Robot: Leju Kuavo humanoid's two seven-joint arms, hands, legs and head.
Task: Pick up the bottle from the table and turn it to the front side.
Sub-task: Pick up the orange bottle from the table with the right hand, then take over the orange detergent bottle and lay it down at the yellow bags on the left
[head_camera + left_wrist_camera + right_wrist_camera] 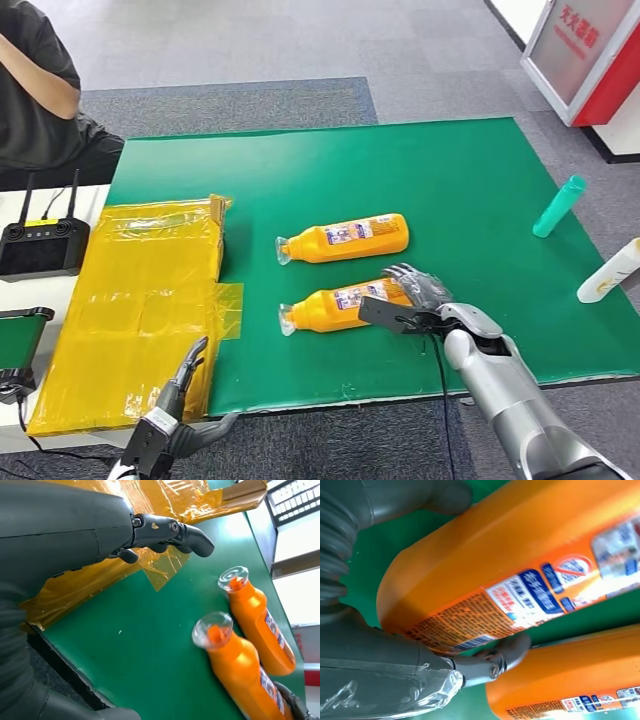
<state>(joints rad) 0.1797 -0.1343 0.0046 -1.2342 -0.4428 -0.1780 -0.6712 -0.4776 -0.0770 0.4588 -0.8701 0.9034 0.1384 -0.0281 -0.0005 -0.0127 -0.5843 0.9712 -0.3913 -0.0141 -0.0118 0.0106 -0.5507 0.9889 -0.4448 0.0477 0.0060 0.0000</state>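
The nearer orange plastic bottle with a clear cap [343, 305] lay on the green table mat [468, 190], at 6 o'clock from a second orange bottle [347, 238]. The right hand [413, 298] grasped its base; the left hand [170, 410] hung released at 8 o'clock.

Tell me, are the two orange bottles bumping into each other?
Apart. In the head view a strip of green mat shows between the far orange bottle and the near orange bottle along their whole length.
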